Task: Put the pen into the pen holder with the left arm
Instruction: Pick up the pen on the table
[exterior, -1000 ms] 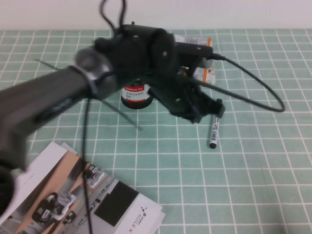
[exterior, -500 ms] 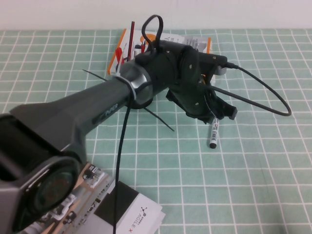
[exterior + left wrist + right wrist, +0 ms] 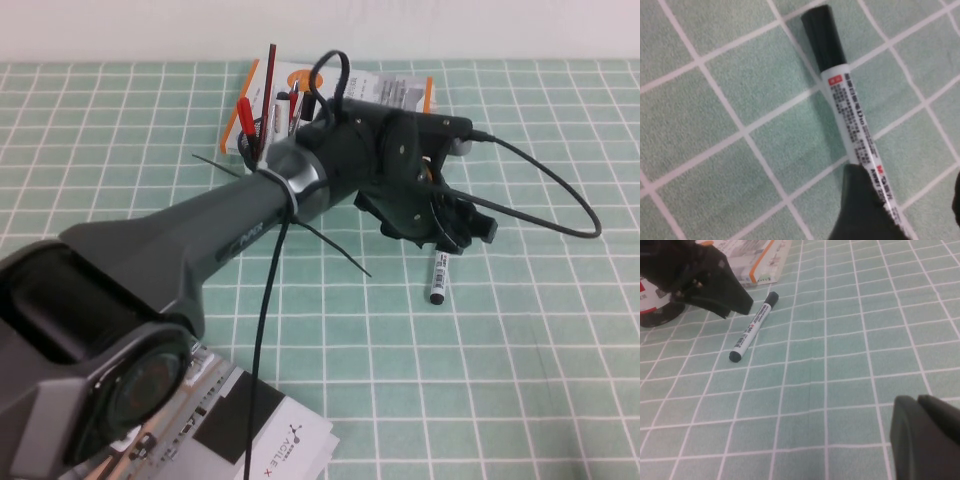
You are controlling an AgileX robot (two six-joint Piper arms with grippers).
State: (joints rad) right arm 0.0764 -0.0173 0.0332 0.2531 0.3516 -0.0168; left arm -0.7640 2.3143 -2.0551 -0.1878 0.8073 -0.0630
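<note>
On the green grid mat (image 3: 520, 330), the left claw (image 3: 455, 225) hovers spread above the pen (image 3: 438, 278); right claw (image 3: 927, 437) shut and empty.

Setting is a robot test bench in a lab or office. A green cloth with a white square grid (image 3: 560, 340) covers the table under the left gripper (image 3: 455, 228). Glossy printed robot brochures (image 3: 255, 430) lie well short of it; orange-and-white stationery packs (image 3: 400, 92) lie just beyond.
</note>
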